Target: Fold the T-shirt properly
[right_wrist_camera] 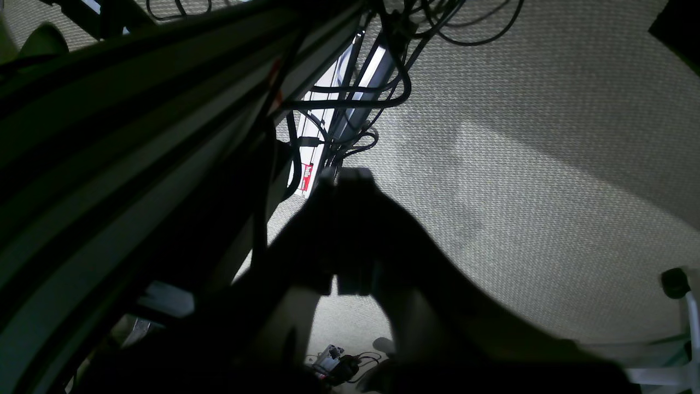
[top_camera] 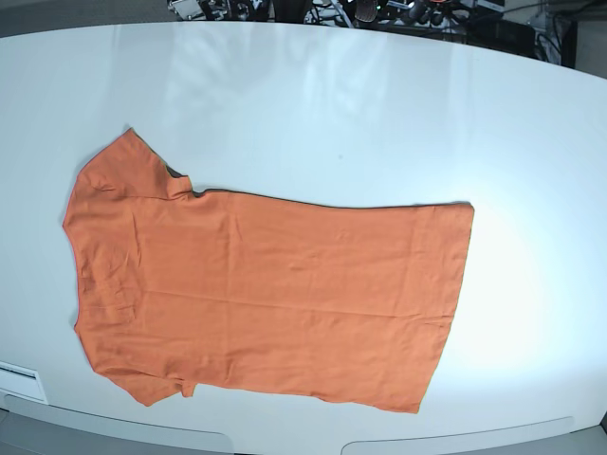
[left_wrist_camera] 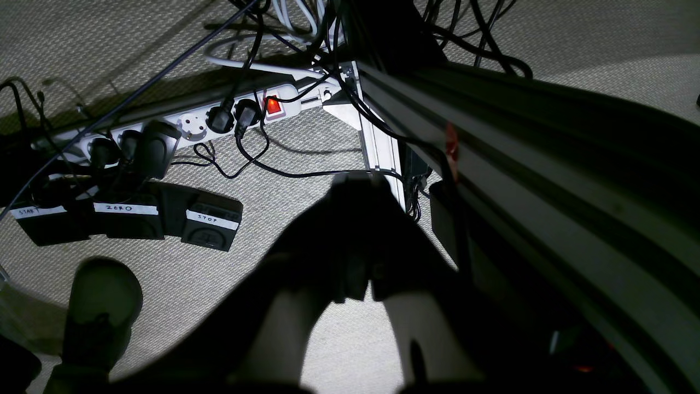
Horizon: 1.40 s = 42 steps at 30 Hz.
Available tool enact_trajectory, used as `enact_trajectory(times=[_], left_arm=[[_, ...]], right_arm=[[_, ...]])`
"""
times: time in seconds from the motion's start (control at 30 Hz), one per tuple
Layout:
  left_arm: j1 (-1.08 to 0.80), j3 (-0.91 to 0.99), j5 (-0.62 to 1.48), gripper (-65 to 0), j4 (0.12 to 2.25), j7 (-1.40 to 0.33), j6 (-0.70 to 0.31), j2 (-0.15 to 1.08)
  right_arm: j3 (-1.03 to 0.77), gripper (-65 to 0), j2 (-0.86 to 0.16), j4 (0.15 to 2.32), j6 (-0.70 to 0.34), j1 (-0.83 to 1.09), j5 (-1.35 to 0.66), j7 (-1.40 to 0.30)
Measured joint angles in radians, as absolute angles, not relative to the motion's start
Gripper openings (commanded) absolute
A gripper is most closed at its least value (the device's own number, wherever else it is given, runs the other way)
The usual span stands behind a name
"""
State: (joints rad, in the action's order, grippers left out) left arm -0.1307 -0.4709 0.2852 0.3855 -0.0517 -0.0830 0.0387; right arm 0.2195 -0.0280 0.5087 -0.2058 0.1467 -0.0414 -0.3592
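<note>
The orange T-shirt (top_camera: 266, 294) lies spread flat on the white table (top_camera: 332, 104) in the base view, sleeves and neck to the left, hem to the right. It looks unfolded. No arm or gripper shows in the base view. My left gripper (left_wrist_camera: 358, 183) is a dark silhouette below the table's edge, over the carpet, with its fingers together and nothing in them. My right gripper (right_wrist_camera: 347, 175) hangs the same way beside the table, fingers together and empty. The shirt shows in neither wrist view.
Under the table are a white power strip (left_wrist_camera: 186, 123), three black foot pedals (left_wrist_camera: 210, 221) labelled START, ZERO and STOP, tangled cables, an aluminium frame leg (left_wrist_camera: 377, 142) and a person's shoe (left_wrist_camera: 101, 306). The table's underside (left_wrist_camera: 547, 164) runs beside the left gripper.
</note>
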Motion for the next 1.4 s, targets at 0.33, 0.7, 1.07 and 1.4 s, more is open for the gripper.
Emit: enact_trajectory(times=[0.33, 0.7, 1.07, 1.4], left_arm=[[-0.131, -0.471, 0.285, -65.0, 0.385, -0.052, -0.091, 0.038], [-0.133, -0.471, 0.285, -65.0, 0.386, -0.052, -0.091, 0.039], [-0.150, -0.471, 0.185, -65.0, 0.437, -0.141, -0.091, 0.039], [-0.424, -0.471, 0.102, -65.0, 0.853, -0.292, -0.093, 0.138]], right_arm=[[0.220, -65.0, -0.028, 0.509, -0.206, 0.147, -0.042, -0.378], [0.220, -65.0, -0.028, 0.519, -0.206, 0.149, -0.042, -0.383], [0.219, -65.0, -0.032, 0.537, -0.244, 0.161, 0.028, -0.461], [0.218, -65.0, -0.071, 0.878, -0.253, 0.448, 0.107, -0.569]])
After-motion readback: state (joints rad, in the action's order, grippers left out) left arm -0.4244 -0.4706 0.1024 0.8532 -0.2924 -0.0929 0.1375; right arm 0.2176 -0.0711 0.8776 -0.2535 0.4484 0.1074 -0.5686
